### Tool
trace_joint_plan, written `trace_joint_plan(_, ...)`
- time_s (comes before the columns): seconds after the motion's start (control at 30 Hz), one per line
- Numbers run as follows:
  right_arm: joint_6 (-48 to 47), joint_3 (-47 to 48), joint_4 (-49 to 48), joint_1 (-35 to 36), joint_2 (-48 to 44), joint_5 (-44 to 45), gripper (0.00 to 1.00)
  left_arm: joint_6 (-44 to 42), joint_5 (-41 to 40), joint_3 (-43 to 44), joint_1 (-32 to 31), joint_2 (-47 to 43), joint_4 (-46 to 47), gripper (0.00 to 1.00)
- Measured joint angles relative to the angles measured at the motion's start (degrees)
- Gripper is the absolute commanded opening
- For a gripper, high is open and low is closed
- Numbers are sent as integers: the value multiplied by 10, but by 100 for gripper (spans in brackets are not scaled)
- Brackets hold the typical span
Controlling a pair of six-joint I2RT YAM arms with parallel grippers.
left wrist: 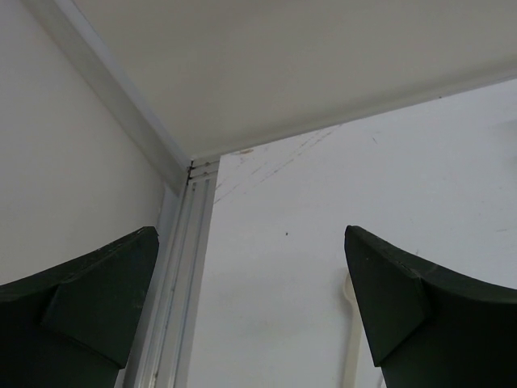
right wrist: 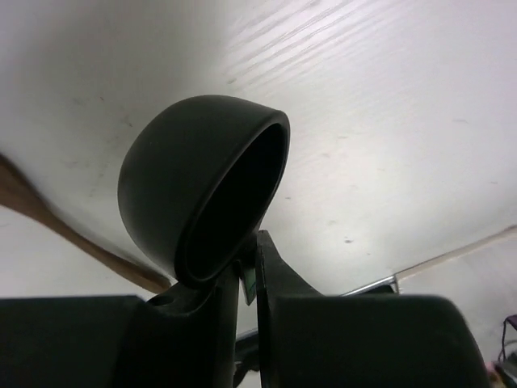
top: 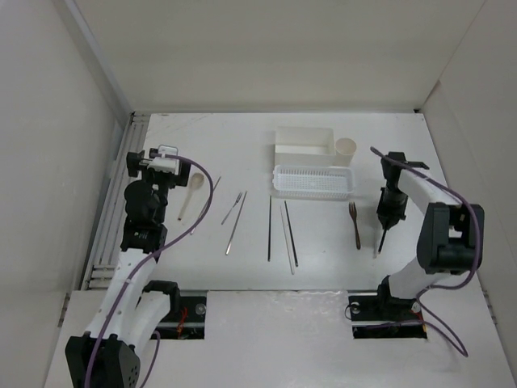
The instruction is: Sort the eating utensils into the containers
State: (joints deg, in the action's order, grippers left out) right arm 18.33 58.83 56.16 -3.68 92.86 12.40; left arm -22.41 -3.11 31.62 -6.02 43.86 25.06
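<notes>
In right gripper [right wrist: 247, 271], seemingly matte domed spoon [right wrist: 202, 182]

High rear view of table [top: 323, 263], left wrist toward its far corner, right wrist crowding a probable spoon [right wrist: 182, 174]

The handle of the dark spoon [right wrist: 202, 186] is hidden inside the right gripper [right wrist: 249, 271], and a brown utensil [right wrist: 28, 198] is cut off at the view's left edge. A pale spoon [left wrist: 353, 323] is partly covered by the left gripper [left wrist: 250, 242] and cropped at the bottom edge.
</notes>
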Motion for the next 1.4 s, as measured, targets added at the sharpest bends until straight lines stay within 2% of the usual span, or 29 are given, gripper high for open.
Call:
trace_joint_plan(0.13, -10, 69, -6, 16, -81, 59, 0, 7, 11, 28, 0, 32, -40, 100)
trace_joint_plan(0.27, -106, 206, -97, 97, -118, 100, 0, 14, 71, 80, 0, 71, -98, 99)
trace_joint_plan(0.4, -280, 346, -213, 203, -60, 107, 0, 39, 133, 125, 0, 97, -139, 96)
trace_joint_plan(0.47, -376, 392, -274, 245, -9, 103, 0, 62, 153, 153, 0, 118, -162, 96)
trace_joint_plan(0.5, -422, 403, -302, 263, 13, 95, 0, 73, 158, 163, 1, 129, -169, 92)
trace_joint_plan(0.67, -569, 410, -359, 305, 123, 19, 0, 110, 170, 203, 21, 195, -219, 87)
trace_joint_plan(0.83, -635, 439, -347, 302, 222, -16, 0, 108, 157, 205, 35, 237, -245, 89)
trace_joint_plan(1.0, -672, 437, -343, 299, 245, -24, 0, 96, 151, 200, 47, 242, -232, 90)
trace_joint_plan(1.07, -680, 437, -344, 299, 245, -25, 4, 92, 153, 192, 50, 248, -224, 91)
trace_joint_plan(1.13, -684, 437, -346, 299, 245, -26, 17, 90, 157, 181, 52, 257, -220, 91)
trace_joint_plan(1.2, -687, 435, -346, 300, 245, -27, 23, 85, 162, 165, 51, 265, -220, 92)
trace_joint_plan(1.4, -688, 416, -350, 301, 245, -14, 34, 53, 167, 132, 51, 275, -237, 94)
